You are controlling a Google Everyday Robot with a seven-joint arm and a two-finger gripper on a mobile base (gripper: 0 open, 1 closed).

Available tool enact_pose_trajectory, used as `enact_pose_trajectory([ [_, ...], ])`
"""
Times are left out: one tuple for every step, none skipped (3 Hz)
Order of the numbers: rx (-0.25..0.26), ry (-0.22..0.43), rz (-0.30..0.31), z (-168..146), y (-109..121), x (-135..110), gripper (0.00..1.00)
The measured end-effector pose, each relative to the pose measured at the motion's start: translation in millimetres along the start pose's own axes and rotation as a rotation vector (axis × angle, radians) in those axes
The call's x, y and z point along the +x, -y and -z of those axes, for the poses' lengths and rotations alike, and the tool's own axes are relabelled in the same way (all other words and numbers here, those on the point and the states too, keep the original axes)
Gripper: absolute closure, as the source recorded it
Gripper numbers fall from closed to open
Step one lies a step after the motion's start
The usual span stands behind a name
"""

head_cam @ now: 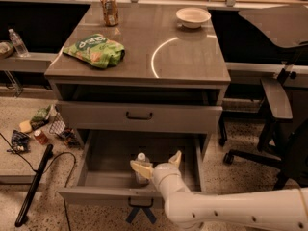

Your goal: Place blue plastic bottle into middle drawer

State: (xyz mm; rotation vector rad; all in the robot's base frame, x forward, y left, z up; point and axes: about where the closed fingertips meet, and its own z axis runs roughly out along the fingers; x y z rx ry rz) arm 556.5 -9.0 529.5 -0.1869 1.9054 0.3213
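Observation:
The middle drawer (94, 152) is pulled open below the tabletop, with a plain grey inside. The blue plastic bottle (141, 160) stands upright inside it, near the front panel, white cap up. My gripper (159, 163) reaches into the drawer from the front on a white arm. Its fingers are spread wide. The left finger (142, 169) sits just in front of the bottle's upper body and hides it. The right finger (175, 158) is well off to the bottle's right. The bottle is not clamped between them.
A shut upper drawer (139, 115) with a black handle is above. On the tabletop lie a green chip bag (96, 49), a soda can (109, 8) and a white bowl (193, 17). An office chair (278, 100) stands right. Litter (43, 129) and a black stick (33, 184) lie left.

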Motion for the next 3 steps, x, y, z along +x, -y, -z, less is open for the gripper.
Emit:
enact_pose_trajectory([
  [0.023, -0.028, -0.019, 41.4, 45.3, -23.4, 0.0],
  [0.193, -0.061, 0.028, 122.9, 160.1, -82.1, 0.0],
  [0.29, -0.068, 0.187, 183.2, 211.0, -174.8, 0.0],
])
